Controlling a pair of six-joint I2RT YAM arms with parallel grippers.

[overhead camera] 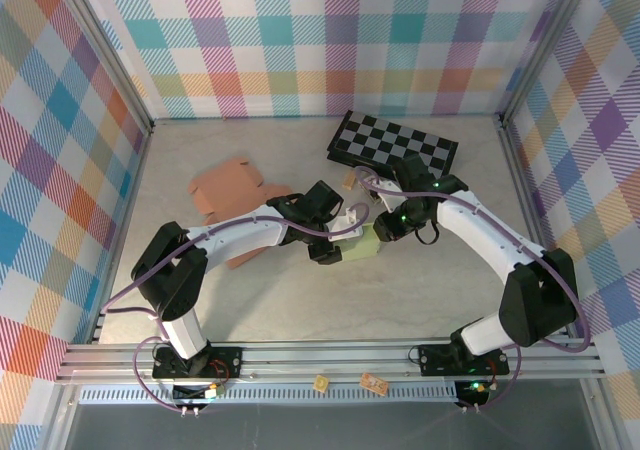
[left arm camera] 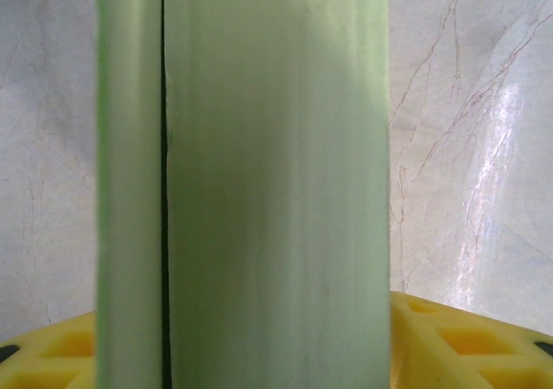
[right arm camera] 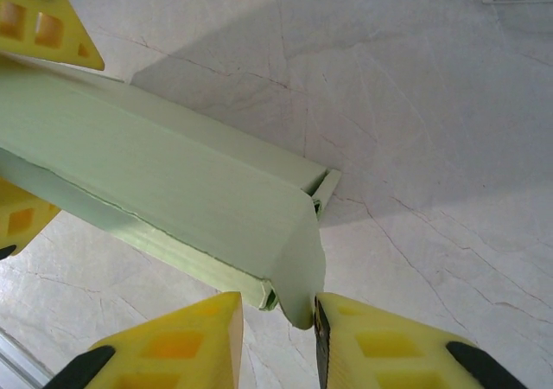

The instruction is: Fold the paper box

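Note:
The pale green paper box (overhead camera: 362, 244) lies at the table's middle, where both arms meet. My left gripper (overhead camera: 335, 232) is part open, with it between the fingers. In the left wrist view the box (left arm camera: 259, 181) stands upright between the yellow fingers (left arm camera: 458, 337), with a dark seam down its left side. My right gripper (overhead camera: 378, 232) is at the box's other end. In the right wrist view the box (right arm camera: 173, 181) runs off to the left, and a bent-down end flap (right arm camera: 302, 268) hangs between the jaws of the right gripper (right arm camera: 278, 320). The flap touches the right finger, a gap remains at the left one.
A black-and-white checkered flat box (overhead camera: 393, 145) lies at the back right and a brown cardboard sheet (overhead camera: 232, 192) at the back left. A small tan piece (overhead camera: 350, 181) sits behind the grippers. Plaid walls enclose the marble table (overhead camera: 440, 300).

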